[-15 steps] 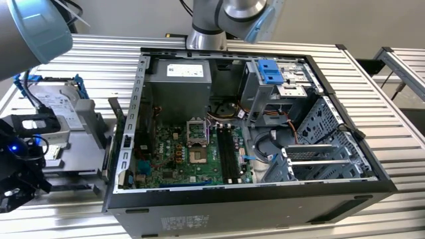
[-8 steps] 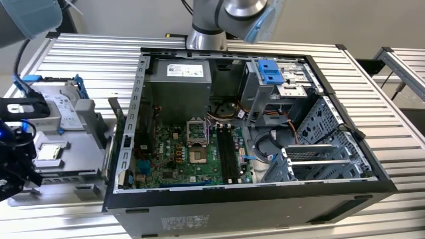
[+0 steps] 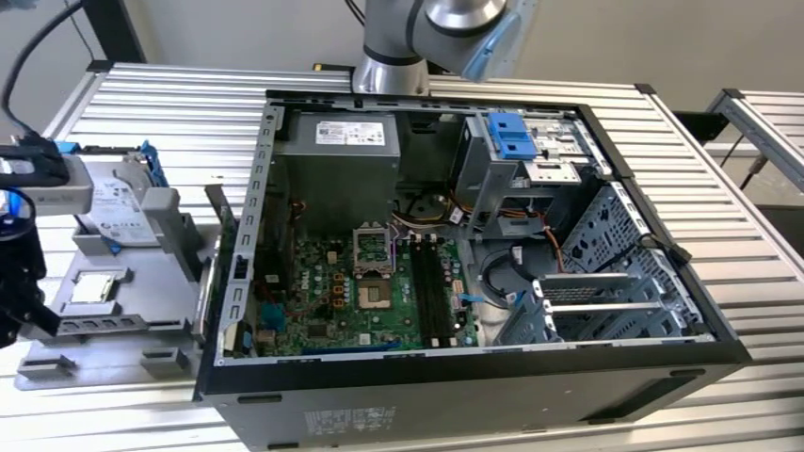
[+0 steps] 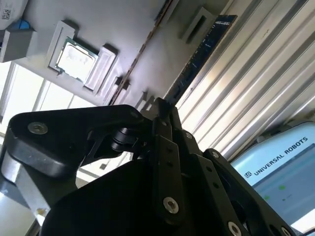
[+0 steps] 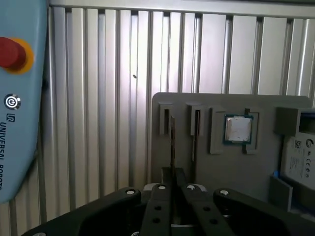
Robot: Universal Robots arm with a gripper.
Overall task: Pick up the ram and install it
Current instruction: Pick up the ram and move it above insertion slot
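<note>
Ribbed aluminium slats make up the table point(image 5: 98, 98) under all of the work. Nearest in both wrist views is the black gripper point(image 5: 172, 173), its two fingers drawn in until they meet on the near end of the ram point(image 4: 197, 59), which they clamp by its flat faces. The ram is a dark, narrow stick that runs straight out from the fingertips across the grey holder point(image 5: 231, 172). Its far end lines up with the outermost of the holder's two narrow slots, but I cannot tell whether it sits in the slot or hangs just above it. Further along the holder the square silver processor chip point(image 5: 238, 129) lies flat in its own recess, and beyond that, at the holder's other end, is the hard drive point(image 5: 300, 157) with its white label. A light-blue teach pendant point(image 5: 19, 123) with a red button lies on the slats, apart from the holder. In the exterior view the holder sits by the table's edge at the exterior view's left. The open computer case point(image 3: 239, 386) fills the middle of the table just beside it, motherboard point(image 3: 339, 292) exposed. The arm's base point(image 3: 392, 56) stands at the far edge behind the case.
</note>
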